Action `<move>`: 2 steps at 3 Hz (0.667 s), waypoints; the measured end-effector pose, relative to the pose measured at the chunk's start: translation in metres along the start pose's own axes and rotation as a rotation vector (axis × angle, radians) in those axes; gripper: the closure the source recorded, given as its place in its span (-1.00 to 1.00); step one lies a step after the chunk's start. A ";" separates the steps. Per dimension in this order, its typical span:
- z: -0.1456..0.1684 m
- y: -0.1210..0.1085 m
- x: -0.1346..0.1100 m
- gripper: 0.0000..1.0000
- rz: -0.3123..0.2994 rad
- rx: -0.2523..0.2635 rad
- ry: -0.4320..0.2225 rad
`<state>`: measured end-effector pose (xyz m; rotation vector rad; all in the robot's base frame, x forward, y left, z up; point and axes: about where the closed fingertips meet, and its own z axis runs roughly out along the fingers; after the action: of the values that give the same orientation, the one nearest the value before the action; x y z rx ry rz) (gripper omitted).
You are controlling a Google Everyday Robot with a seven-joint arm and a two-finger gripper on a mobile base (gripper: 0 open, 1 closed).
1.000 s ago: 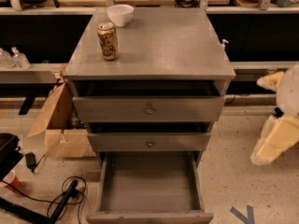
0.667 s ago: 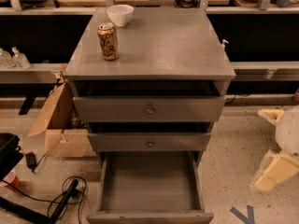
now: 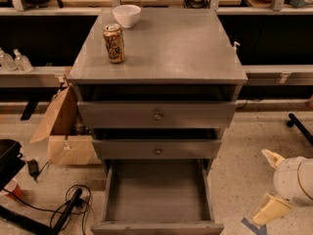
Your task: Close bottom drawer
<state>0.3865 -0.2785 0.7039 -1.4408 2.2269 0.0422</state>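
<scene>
You have the gripper low to the right of the cabinet, jaws spread and empty, apart from the bottom drawer, which stands pulled fully out, evidently staged for pushing its front inward.

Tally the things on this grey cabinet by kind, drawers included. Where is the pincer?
Grey wooden drawers: 3 (top, middle, bottom drawer open)
Gold drink can: 1
White round bowl: 1
Total: 5
Cream pincer: open, lower right, off the cabinet.
</scene>
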 end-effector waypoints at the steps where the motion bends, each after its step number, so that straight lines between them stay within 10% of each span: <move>1: 0.000 0.000 0.000 -1.00 0.000 0.000 0.000; 2: 0.034 0.009 0.020 -1.00 0.019 -0.009 0.004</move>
<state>0.3851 -0.2821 0.6637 -1.4260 2.2462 0.0553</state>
